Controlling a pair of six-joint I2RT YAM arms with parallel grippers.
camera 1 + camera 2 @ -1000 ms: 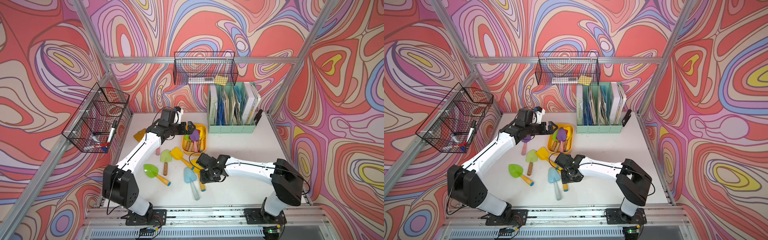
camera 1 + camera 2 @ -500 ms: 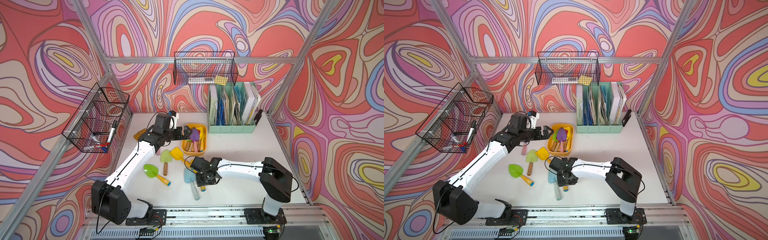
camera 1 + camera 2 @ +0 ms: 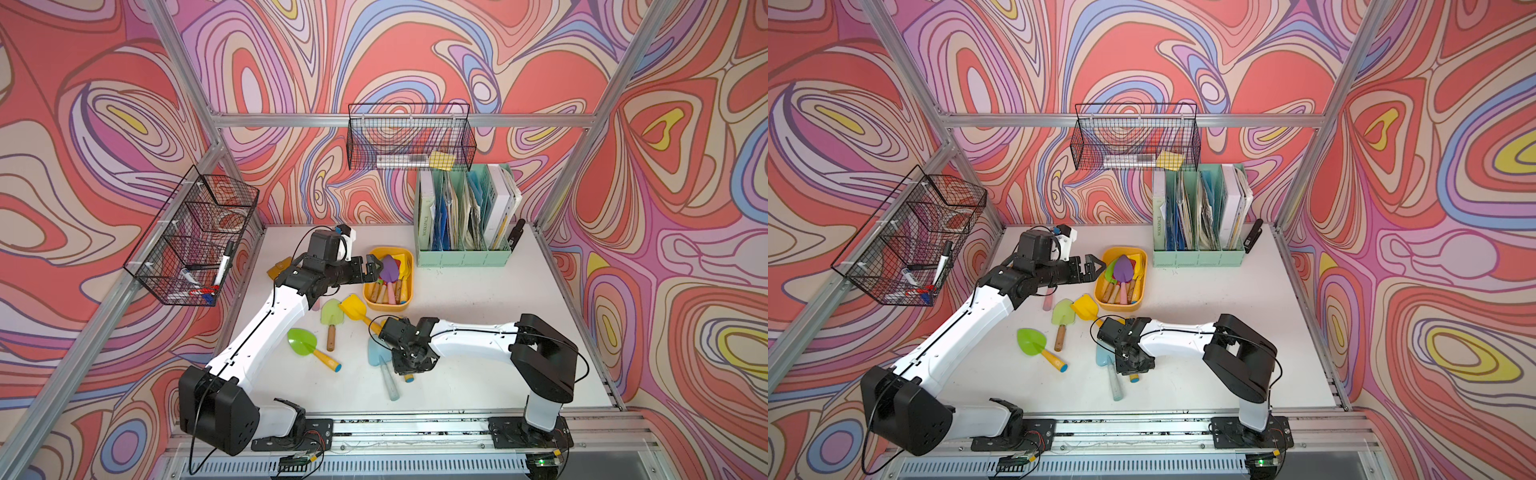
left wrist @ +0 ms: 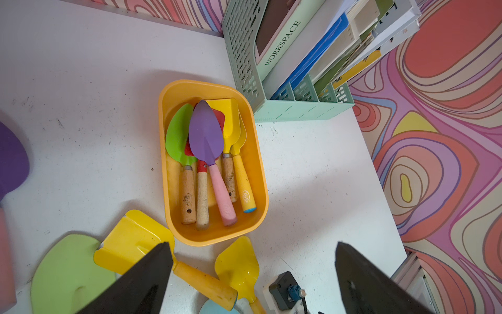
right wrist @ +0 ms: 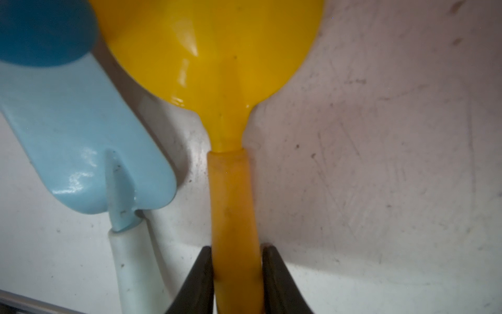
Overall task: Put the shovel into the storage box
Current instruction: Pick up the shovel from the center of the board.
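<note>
The storage box (image 3: 388, 306) (image 3: 1118, 307) (image 4: 262, 174) is a yellow tub near the table's back, holding several shovels with a purple one (image 4: 206, 133) on top. My right gripper (image 3: 409, 362) (image 3: 1134, 362) (image 5: 235, 250) points down at the table in front of the box. It is shut on the orange handle of a yellow shovel (image 5: 212, 49) (image 4: 239, 263), one jaw on each side. That shovel lies flat on the table. My left gripper (image 3: 372, 266) (image 3: 1094, 268) (image 4: 252, 243) hangs open and empty beside the box's left rim.
Loose shovels lie left of the right gripper: light blue (image 3: 376, 357) (image 5: 81, 136), yellow spade (image 3: 353, 309), pale green (image 3: 331, 318) and bright green (image 3: 303, 343). A mint file organizer (image 3: 461, 253) stands to the right of the box. Wire baskets (image 3: 191, 249) hang on the walls.
My right gripper's jaws have closed in onto the yellow shovel's handle. The left gripper has drawn back a little from over the box and stayed open.
</note>
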